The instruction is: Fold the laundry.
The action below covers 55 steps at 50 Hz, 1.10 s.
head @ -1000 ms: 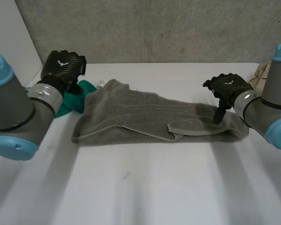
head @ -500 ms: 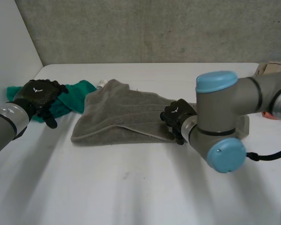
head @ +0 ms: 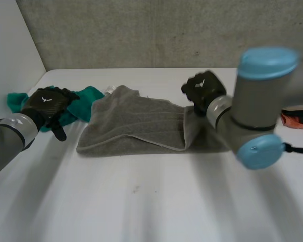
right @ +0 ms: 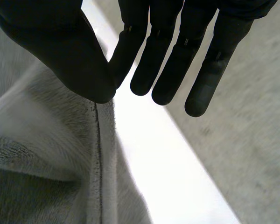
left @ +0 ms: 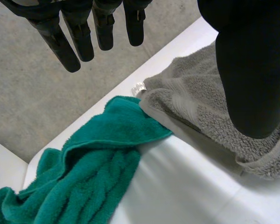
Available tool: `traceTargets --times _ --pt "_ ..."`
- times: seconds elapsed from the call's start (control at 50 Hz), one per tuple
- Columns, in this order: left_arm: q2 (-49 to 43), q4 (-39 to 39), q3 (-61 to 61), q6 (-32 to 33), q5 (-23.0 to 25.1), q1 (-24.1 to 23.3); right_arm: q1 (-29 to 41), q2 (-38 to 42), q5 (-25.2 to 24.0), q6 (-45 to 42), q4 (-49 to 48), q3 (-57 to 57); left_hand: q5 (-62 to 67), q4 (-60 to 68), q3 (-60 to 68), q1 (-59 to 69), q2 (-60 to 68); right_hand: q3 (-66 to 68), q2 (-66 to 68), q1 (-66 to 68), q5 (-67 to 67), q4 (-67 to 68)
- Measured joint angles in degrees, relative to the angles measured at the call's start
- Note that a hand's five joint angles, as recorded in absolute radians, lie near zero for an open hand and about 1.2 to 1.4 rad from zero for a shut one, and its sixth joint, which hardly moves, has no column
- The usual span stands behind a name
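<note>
A grey towel [head: 136, 126] lies across the middle of the white table [head: 156, 201], its right end lifted and turned over to the left. My right hand [head: 204, 89] hovers over that turned end. In the right wrist view its thumb [right: 60, 51] presses against the fingers, pinching the towel's hemmed edge [right: 97, 140]. A green towel [head: 83, 101] lies bunched at the grey towel's left end. My left hand [head: 48, 103] hangs above the green towel [left: 93, 163] with straight fingers [left: 70, 42], holding nothing, close to the grey towel's left corner [left: 196, 102].
An orange-red cloth [head: 297, 120] lies at the table's right edge behind my right arm. A concrete wall [head: 156, 30] runs along the back and a white panel [head: 10, 45] stands at the left. A small white tag [head: 109, 89] pokes out by the grey towel's far left corner.
My right hand swept from the towel's right end to its middle and up, closing on the edge and drawing it leftwards. My left hand dropped to the green towel and straightened its fingers.
</note>
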Motion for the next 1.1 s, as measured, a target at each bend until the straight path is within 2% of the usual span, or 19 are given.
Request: traceTargets --times 0.1,0.22,0.38,0.44,0.46,0.48,0.5,0.52,0.54,0.58,0.72,0.82,0.86,0.94,1.04,1.1 --pt "-2.64 -0.64 0.31 2.21 0.52 -0.58 -0.54 -12.17 -4.2 5.06 2.7 2.01 0.0 0.0 0.0 0.0 0.0 0.0 0.0 0.0 0.0 0.02" --pt "-6.39 -2.37 0.9 7.98 1.29 -1.58 -1.96 -23.34 -6.52 8.2 4.73 2.53 0.0 0.0 0.0 0.0 0.0 0.23 0.0 0.0 0.0 0.05" --pt "-10.54 -3.46 2.79 12.3 1.51 -3.93 -6.56 -30.7 -7.1 9.75 6.35 2.76 0.24 0.66 0.15 0.27 0.57 0.22 0.0 0.0 0.0 0.12" --pt "-12.29 -3.38 4.43 12.11 1.22 -5.39 -9.06 -31.82 -7.23 10.64 6.99 3.13 3.79 4.95 4.31 4.63 5.15 0.22 0.0 0.0 0.0 0.22" --pt "-12.96 -3.36 5.13 11.85 1.07 -5.94 -9.87 -32.05 -7.33 11.02 7.19 3.3 11.41 12.7 11.6 13.55 12.88 0.22 0.0 0.0 0.01 0.22" --pt "-13.45 -3.35 5.7 11.6 0.93 -6.34 -10.6 -32.2 -7.44 11.38 7.35 3.46 11.41 12.7 11.6 13.55 12.88 0.22 0.0 0.0 -0.01 0.22" --pt "-14.16 -3.36 6.59 11.2 0.72 -6.93 -11.56 -32.38 -7.62 11.93 7.53 3.7 21.33 22.72 22.78 24.69 23.36 0.22 0.0 0.0 0.0 0.22" --pt "-14.61 -3.4 7.14 10.93 0.57 -7.3 -12.11 -32.48 -7.75 12.27 7.61 3.83 27.84 29.32 28.32 31.82 29.01 0.22 0.0 0.0 0.0 0.22" --pt "-15.39 -3.52 8.22 10.43 0.27 -7.98 -13.1 -32.63 -7.96 12.89 7.72 4.1 41.69 43.49 43.53 44.77 44.3 0.22 0.0 0.0 0.0 0.22" --pt "-16.36 -3.83 9.81 9.71 -0.33 -8.93 -14.51 -32.83 -8.27 13.79 7.81 4.47 52.09 53.99 52.79 53.12 53.8 0.22 0.0 0.0 0.0 0.22" --pt "-13.24 -5.02 13.38 6.42 -4.98 -10.21 -20.15 -33.11 -9.06 15.68 8.11 5.04 53.19 56.4 55.05 53.22 56.2 0.22 0.0 0.0 0.0 0.22" --pt "-3.21 -4.11 12.52 2.21 -5.55 -10.0 -23.57 -32.89 -10.08 15.65 9.15 4.96 53.19 56.4 55.05 53.22 56.2 0.22 0.0 0.0 0.0 0.22" --pt "5.79 -2.78 11.52 -1.56 -4.67 -9.63 -25.48 -32.44 -10.93 15.01 10.72 4.97 53.19 56.4 55.09 53.22 56.2 0.22 0.0 0.0 0.0 0.22" --pt "13.14 -1.69 11.08 -5.54 -3.55 -9.08 -26.74 -31.38 -11.58 13.14 13.07 5.41 53.19 56.46 55.4 53.22 56.23 0.23 0.0 0.0 0.01 0.22" --pt "12.11 -2.86 12.56 -5.5 -3.05 -9.06 -26.72 -28.94 -11.91 9.62 15.14 6.94 53.19 56.63 55.42 53.22 56.37 0.22 0.0 0.0 0.54 0.23" --pt "4.88 -5.41 16.97 -1.94 -3.22 -9.72 -25.12 -25.02 -11.72 7.02 14.32 8.3 53.19 56.63 55.42 53.22 56.37 0.23 0.0 0.0 0.55 0.23"
